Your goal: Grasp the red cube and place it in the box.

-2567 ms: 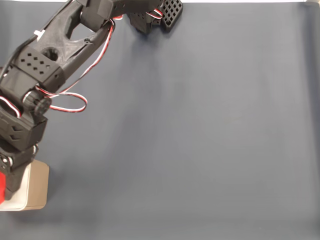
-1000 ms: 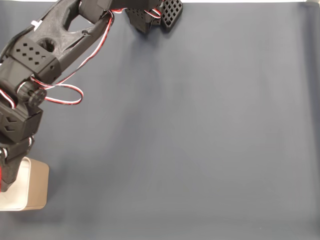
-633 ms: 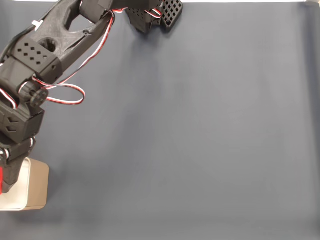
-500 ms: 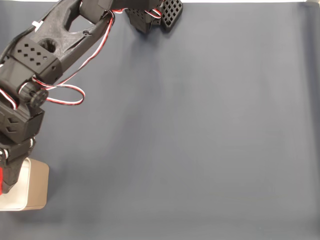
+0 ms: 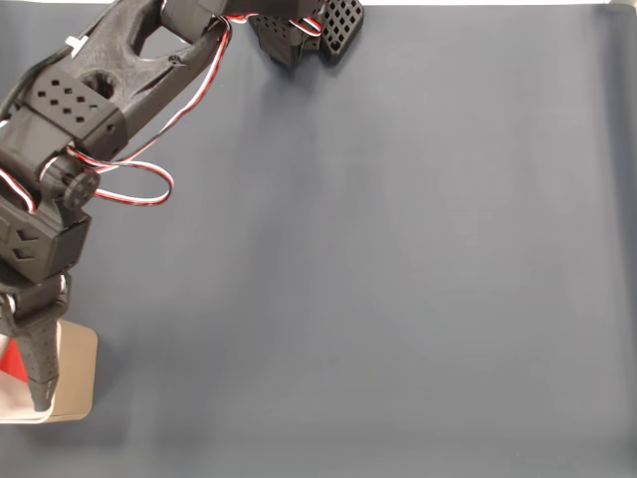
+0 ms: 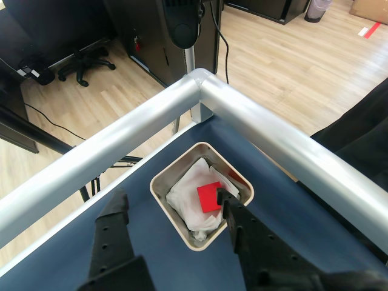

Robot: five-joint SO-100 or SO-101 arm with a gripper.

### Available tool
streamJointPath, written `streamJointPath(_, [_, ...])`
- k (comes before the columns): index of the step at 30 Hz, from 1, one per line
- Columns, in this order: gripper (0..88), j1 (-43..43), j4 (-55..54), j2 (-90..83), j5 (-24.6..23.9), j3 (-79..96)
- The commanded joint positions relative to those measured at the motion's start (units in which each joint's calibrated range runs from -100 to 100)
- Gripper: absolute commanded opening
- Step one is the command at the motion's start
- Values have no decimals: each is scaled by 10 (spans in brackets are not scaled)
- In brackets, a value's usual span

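Observation:
The red cube (image 6: 209,197) lies on the white lining inside the beige box (image 6: 176,162), which sits in the table's corner. My gripper (image 6: 170,195) hovers just above the box and is open, one finger on each side of the cube and neither touching it. In the fixed view the box (image 5: 80,378) is at the bottom left edge. A sliver of the red cube (image 5: 10,358) shows there beside one dark finger (image 5: 38,370) that reaches over the box.
The arm (image 5: 90,100) runs from its base (image 5: 299,30) at the top down the left side. A dark blue mat (image 5: 398,279) covers the table to the right. Silver rails (image 6: 254,121) frame the table corner right behind the box, with floor beyond.
The jaws have spread apart over the box and the red cube has left them; it now lies in the box. The wrist shifted slightly.

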Motion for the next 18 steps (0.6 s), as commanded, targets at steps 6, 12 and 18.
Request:
streamJointPath(6, [359,-12,4,-45,-1,-2])
streamJointPath(12, [362,-16,2,-54,-6,12])
streamJointPath(18, [351,-17,1,-64,-7,25])
